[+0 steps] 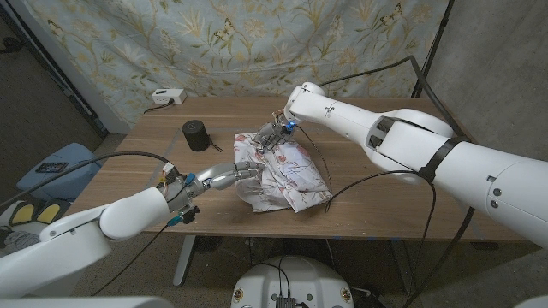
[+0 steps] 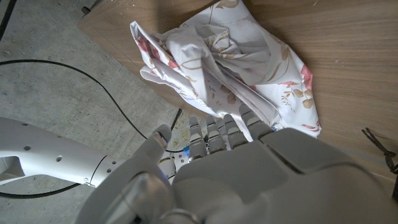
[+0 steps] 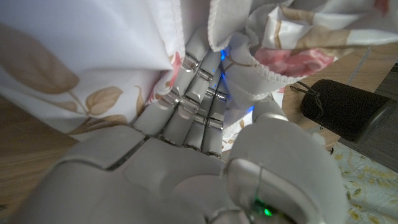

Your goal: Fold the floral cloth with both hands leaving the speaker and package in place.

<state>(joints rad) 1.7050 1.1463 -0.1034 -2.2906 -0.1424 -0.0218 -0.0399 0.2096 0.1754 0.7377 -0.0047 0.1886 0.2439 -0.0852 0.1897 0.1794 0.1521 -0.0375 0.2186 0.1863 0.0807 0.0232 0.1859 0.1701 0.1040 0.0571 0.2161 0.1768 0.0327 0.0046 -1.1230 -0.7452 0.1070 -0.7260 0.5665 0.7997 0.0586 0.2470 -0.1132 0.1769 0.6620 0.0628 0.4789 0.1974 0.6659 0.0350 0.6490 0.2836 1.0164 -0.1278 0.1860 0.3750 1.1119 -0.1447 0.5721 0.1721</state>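
Observation:
The floral cloth [image 1: 282,175] lies crumpled in a heap at the middle of the wooden table [image 1: 385,197]. My left hand [image 1: 224,176] reaches in from the left, its straight fingers [image 2: 217,127] at the cloth's [image 2: 224,68] near edge, with nothing gripped. At the heap's far edge my right hand [image 1: 278,135] is buried in the folds; a hem of the cloth [image 3: 261,43] is pinched between its thumb and fingers [image 3: 199,81]. The black cylindrical speaker [image 1: 196,135] stands left of the cloth, also seen as the speaker [image 3: 342,109] in the right wrist view. A small white package [image 1: 168,97] sits at the table's far left edge.
A black cable [image 1: 330,175] loops over the table by the cloth's right side. A patterned backdrop [image 1: 257,34] hangs behind the table. A blue bin [image 1: 51,171] stands off the table's left end. Bare wood lies right of the cloth.

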